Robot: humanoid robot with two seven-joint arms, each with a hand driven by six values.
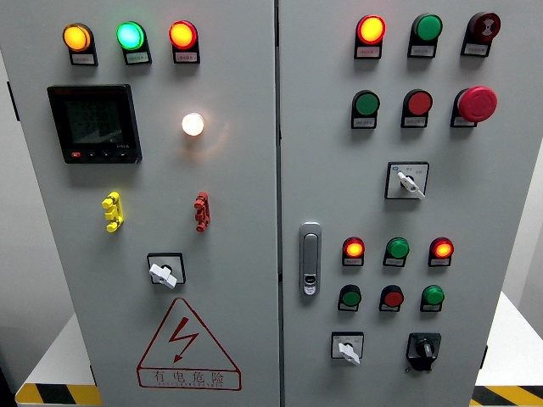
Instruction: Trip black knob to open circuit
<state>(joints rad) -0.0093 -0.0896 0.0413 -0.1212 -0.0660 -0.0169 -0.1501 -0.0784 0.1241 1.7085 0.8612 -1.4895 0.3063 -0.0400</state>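
The black knob point(423, 348) sits low on the right cabinet door point(509, 212), right of a white selector switch point(347, 348). It looks small, rigid and stiffly sprung; pinch its raised bar. Neither hand is in view.

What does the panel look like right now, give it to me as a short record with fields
target: black knob, lower right of right door
neighbour: white selector to its left
lamps above it: red lit, green unlit, red lit
door handle: silver handle at right door's left edge
robot hands: none in view
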